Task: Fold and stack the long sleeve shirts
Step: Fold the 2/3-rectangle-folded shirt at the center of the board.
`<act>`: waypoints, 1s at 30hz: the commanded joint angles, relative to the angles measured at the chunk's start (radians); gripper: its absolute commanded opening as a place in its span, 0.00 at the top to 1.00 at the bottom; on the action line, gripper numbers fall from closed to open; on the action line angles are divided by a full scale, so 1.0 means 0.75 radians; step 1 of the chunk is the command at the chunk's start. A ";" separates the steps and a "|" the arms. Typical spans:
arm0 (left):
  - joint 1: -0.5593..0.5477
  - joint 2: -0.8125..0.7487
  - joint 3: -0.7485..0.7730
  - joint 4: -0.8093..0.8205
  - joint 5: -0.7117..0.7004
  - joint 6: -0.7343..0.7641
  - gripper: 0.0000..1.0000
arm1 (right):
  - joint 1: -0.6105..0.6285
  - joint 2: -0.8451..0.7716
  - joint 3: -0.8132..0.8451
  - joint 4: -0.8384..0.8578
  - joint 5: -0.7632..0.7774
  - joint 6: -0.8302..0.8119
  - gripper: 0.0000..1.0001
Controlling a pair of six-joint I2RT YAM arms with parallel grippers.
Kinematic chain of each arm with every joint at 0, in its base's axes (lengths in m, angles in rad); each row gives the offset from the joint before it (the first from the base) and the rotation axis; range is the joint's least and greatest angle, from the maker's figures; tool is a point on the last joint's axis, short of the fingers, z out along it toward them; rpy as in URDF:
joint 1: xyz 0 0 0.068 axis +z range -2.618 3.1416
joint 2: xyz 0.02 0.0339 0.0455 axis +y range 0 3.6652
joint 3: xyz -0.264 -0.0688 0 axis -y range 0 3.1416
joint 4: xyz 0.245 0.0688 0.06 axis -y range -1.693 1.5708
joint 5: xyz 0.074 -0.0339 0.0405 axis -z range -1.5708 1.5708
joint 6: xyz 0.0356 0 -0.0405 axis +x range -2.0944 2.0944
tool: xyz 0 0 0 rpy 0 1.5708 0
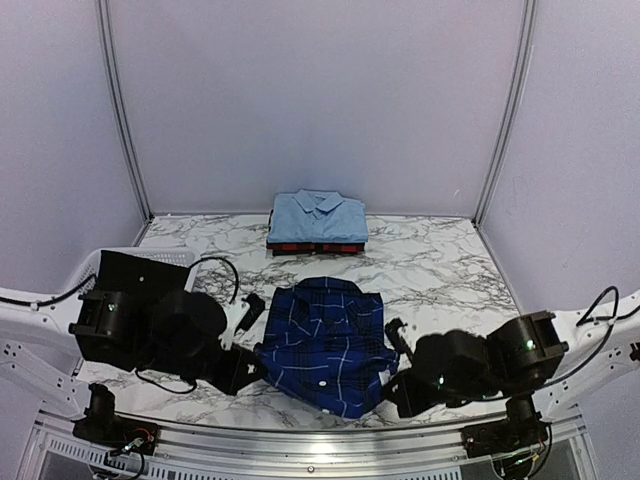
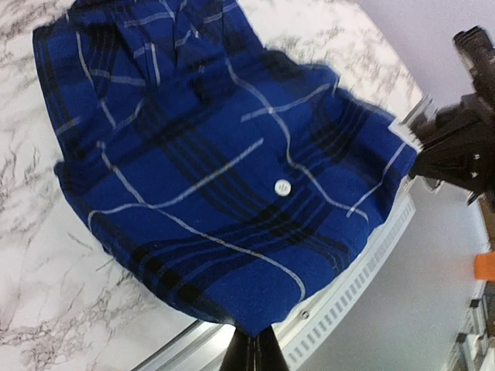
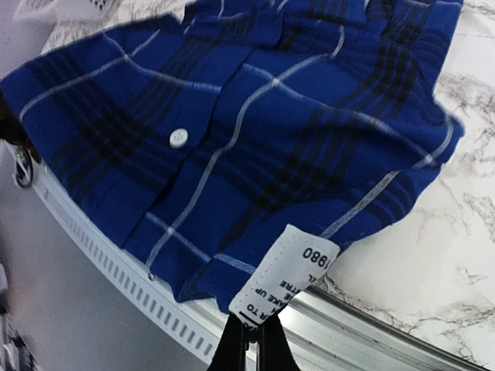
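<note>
Already the navy plaid shirt (image 1: 325, 345) is lying at the near middle of the desk (image 1: 440, 260), gathered into a rumpled, roughly folded block. Its near hem is held up above the desk. The left hand (image 2: 251, 352) is clenching the hem's near left corner, its fingers pressed together on the cloth. The right hand (image 3: 249, 344) is likewise pinching the near right part of the hem, just beside a white care label (image 3: 278, 278).

At the far middle, the light blue shirt (image 1: 318, 215) is sitting neatly folded on top of the red-and-black plaid shirt (image 1: 315, 246), so two of the three seem to be done and stacked. The navy one is probably waiting for a tidier fold and a move onto that pile.

Its sleeves are tucked out of sight. The red shirt is showing only as a thin edge, the white basket (image 1: 165, 257) at the left is mostly hiding behind the left arm, and both wrist views are cutting the fingers off at the bottom.
</note>
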 commanded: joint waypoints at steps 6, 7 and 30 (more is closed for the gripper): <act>0.598 0.325 0.354 0.034 0.192 0.320 1.00 | -0.883 0.146 0.121 0.365 -0.270 -0.473 1.00; 0.674 0.400 0.374 0.072 0.263 0.333 1.00 | -0.977 0.208 0.131 0.436 -0.311 -0.505 1.00; 0.869 0.538 0.064 0.507 0.359 0.093 1.00 | -0.962 0.558 0.010 0.626 -0.294 -0.313 1.00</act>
